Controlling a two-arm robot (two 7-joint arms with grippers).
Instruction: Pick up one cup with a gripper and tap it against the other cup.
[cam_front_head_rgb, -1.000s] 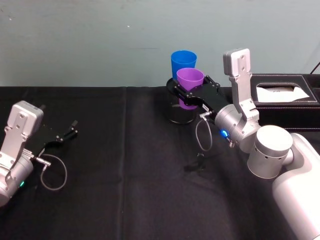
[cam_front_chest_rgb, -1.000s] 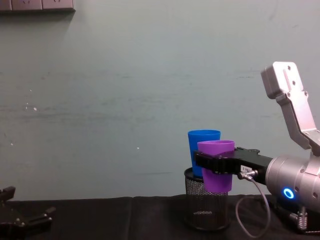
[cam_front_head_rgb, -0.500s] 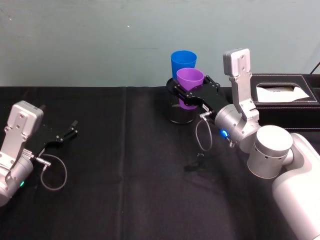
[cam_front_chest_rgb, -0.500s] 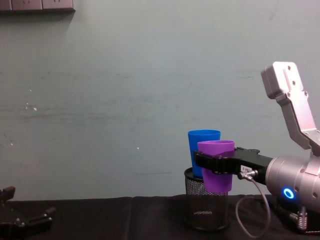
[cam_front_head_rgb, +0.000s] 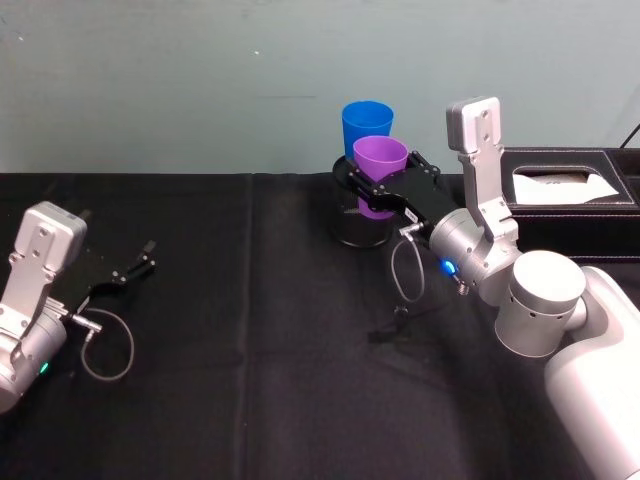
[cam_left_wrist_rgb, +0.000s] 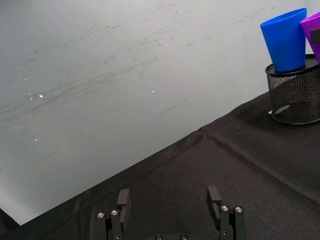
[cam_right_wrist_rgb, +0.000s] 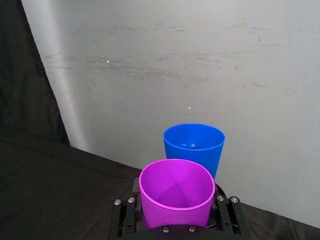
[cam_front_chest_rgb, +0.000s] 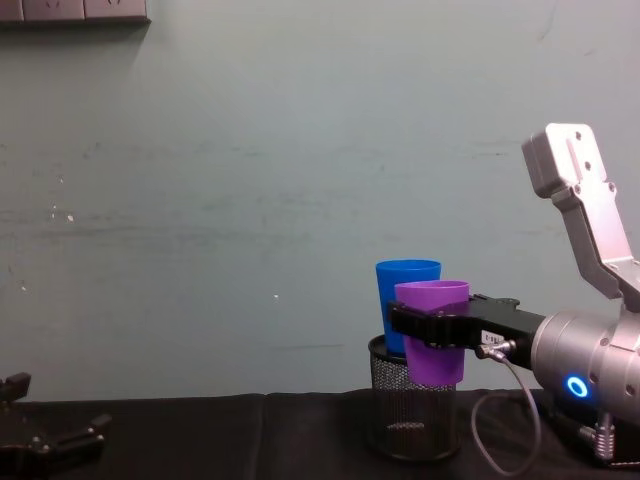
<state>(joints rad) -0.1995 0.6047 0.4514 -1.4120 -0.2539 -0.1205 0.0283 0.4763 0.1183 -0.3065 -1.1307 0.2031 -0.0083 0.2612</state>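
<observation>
Upper centre of the head view: right gripper clamped on the tapered purple plastic tumbler, upright, lifted off the black cloth. It sits just in front of the bright blue plastic tumbler, which stands in the black mesh pen holder. The mid-wall grip leaves the rim free for the tap. Contact: can't tell. Left gripper idle lower left, fingers spread.

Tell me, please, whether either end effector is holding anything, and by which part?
The right end effector grips the purple cup around its middle, below the rim, raised close to the blue cup. The left end effector is open and empty.
</observation>
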